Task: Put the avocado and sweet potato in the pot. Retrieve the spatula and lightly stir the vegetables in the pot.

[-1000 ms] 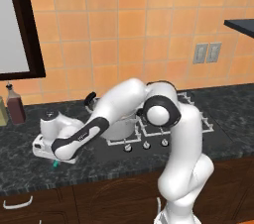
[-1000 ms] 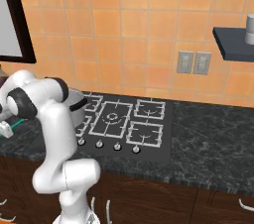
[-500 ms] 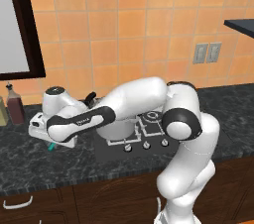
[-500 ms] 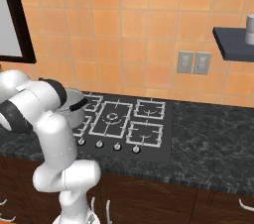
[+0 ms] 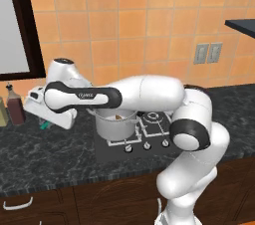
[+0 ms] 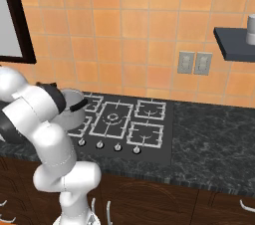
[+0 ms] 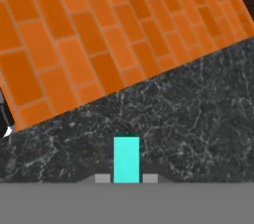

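Left base view looks forward and down from behind the arm's left; right base view does likewise from its right; both share the stove point(image 6: 122, 119), the pot point(image 5: 116, 122) and the bench point(image 5: 45, 149); hand view sits close above the bench, tilted towards the tiled wall point(image 7: 99, 29).

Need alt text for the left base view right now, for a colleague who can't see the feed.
The white arm reaches left across the black counter, its gripper raised above it with a teal spatula handle showing below the hand. Behind the forearm, the steel pot sits on the stove; a dark bottle stands far left.

No text, label or number is sharp enough to read.
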Robot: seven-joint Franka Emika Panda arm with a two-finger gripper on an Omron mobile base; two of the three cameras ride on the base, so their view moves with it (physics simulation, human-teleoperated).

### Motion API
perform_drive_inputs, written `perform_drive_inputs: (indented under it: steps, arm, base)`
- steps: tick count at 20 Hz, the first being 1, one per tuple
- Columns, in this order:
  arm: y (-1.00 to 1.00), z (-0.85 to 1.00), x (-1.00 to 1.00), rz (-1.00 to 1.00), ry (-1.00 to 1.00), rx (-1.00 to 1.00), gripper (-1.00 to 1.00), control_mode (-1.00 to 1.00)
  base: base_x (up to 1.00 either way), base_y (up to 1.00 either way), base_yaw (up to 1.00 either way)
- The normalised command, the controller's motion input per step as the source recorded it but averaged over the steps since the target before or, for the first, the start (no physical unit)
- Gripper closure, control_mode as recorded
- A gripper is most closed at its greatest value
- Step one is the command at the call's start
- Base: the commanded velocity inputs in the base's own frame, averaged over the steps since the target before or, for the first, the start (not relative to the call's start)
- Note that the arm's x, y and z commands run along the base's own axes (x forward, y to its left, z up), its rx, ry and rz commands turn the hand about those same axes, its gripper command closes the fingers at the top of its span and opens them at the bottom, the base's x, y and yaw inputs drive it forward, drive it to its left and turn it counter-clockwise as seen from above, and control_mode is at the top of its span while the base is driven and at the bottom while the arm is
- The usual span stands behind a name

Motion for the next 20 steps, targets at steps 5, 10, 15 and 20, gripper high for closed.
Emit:
perform_drive_inputs:
  steps: [5, 10, 15, 20]
  arm:
    - [-0.04, 1.00, -0.04, -0.15, 0.13, 0.20, 1.00, -1.00]
    - [-0.28, 0.90, -0.44, -0.25, 0.20, 0.25, 1.00, -1.00]
    - [-0.49, 0.31, -0.53, -0.21, 0.03, 0.21, 1.00, -1.00]
    - [-0.77, 0.61, 0.03, -0.21, 0.05, 0.17, 1.00, -1.00]
  base:
    - [0.00, 0.00, 0.00]
    - [0.00, 0.00, 0.00]
    - [0.00, 0.00, 0.00]
    - [0.00, 0.00, 0.00]
